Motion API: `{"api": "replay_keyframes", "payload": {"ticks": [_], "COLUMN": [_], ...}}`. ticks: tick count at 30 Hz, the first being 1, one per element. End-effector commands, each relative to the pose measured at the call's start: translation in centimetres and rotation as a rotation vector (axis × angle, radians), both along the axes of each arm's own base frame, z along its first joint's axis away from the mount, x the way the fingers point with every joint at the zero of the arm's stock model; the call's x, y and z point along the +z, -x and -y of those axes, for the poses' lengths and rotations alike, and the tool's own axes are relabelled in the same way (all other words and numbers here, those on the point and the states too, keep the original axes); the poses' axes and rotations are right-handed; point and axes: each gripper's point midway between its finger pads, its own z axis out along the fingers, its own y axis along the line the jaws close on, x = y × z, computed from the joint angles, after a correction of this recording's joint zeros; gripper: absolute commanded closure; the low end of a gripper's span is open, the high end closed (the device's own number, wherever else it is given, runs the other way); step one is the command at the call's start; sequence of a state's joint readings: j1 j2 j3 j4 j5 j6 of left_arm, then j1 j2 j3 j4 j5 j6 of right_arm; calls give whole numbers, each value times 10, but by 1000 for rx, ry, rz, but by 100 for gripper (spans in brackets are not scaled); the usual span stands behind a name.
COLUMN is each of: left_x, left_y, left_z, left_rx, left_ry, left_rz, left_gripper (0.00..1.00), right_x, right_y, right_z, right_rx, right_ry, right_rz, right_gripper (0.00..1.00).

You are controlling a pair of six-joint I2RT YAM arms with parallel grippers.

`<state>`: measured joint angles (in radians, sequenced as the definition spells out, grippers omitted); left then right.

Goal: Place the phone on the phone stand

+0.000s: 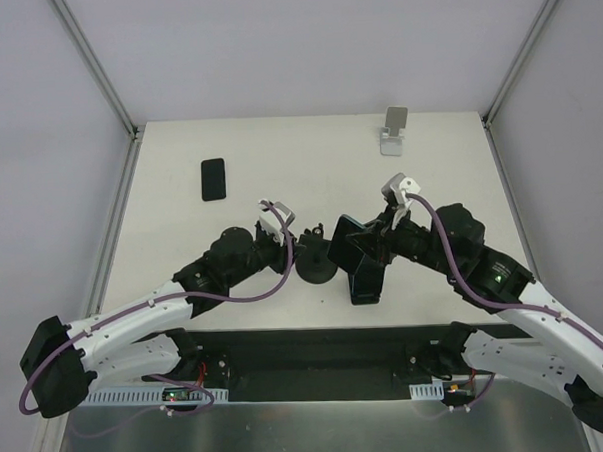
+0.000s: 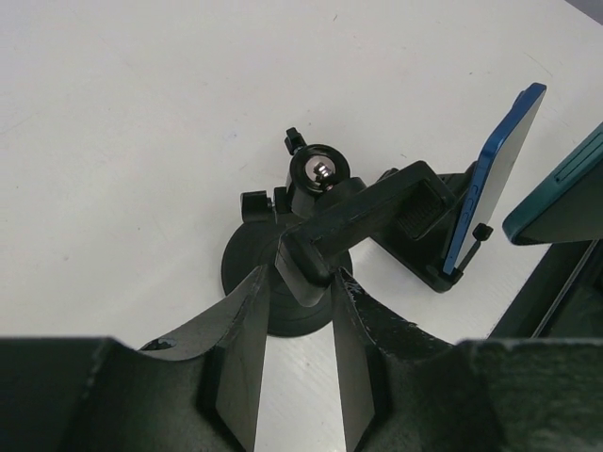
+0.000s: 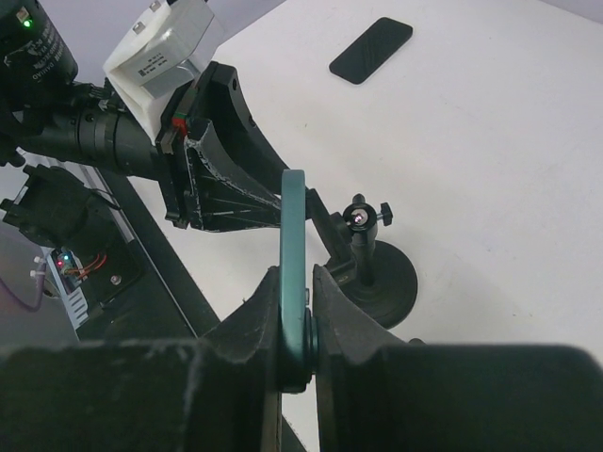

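My right gripper (image 3: 294,282) is matte black. The slim teal-edged phone (image 3: 294,226) between its fingers is one plain colour with no pattern. The black round-based plastic phone stand (image 2: 377,212) is dark all over, save a shiny silver ball (image 2: 323,170) at its joint. The flat table (image 1: 278,157) is plain white. At the upper left of the overhead frame lies a glossy black rectangular phone (image 1: 212,179). Purple cables (image 1: 445,250) trail behind.

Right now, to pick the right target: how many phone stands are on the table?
3. A black stand at centre, in the left pincer; another black one just right of it; a silver stand near the far edge, right side. Others may be hidden.
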<state>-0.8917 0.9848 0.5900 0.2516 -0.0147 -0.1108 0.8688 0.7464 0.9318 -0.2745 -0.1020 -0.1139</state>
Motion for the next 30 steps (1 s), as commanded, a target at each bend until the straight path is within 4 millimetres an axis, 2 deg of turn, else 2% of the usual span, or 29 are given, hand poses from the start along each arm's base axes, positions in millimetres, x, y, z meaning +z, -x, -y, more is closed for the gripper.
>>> {"api": "replay_keyframes", "payload": {"ticks": [1,8,13,14,18,19,21,22,25,27,30], "left_x": [8,6,3,2,3,3,3,4,6,6,4], "left_y": [-6,-6,-6,-6,-5,-5,-5,-4,-1,0,2], "left_z": [3,7,9,7,3,3,2,3,6,7,8], "left_rx": [22,20,12,15,22,23,29,25,7,-5,-15], "left_ry": [21,8,-11,-11,-20,-23,-22,-22,-9,-6,-11], "left_rz": [54,65,71,72,79,78,71,68,59,51,44], "left_gripper": [69,75,91,100,100,100,100,100,100,100,100], "right_x": [43,39,38,37,36,32,41,36,40,37,33], "right_y": [-1,-6,-10,-11,-3,7,15,24,39,43,38], "right_z": [-15,-25,-26,-27,-39,-48,-59,-67,-83,-90,-94], "right_rx": [55,73,80,84,194,276,363,444,597,656,698], "right_ry": [-115,-88,-61,-52,-44,-48,-81,-89,-117,-111,-96], "right_rz": [104,124,169,181,256,264,338,340,381,389,418], "right_gripper": [99,99,99,99,99,100,99,100,100,99,100]}}
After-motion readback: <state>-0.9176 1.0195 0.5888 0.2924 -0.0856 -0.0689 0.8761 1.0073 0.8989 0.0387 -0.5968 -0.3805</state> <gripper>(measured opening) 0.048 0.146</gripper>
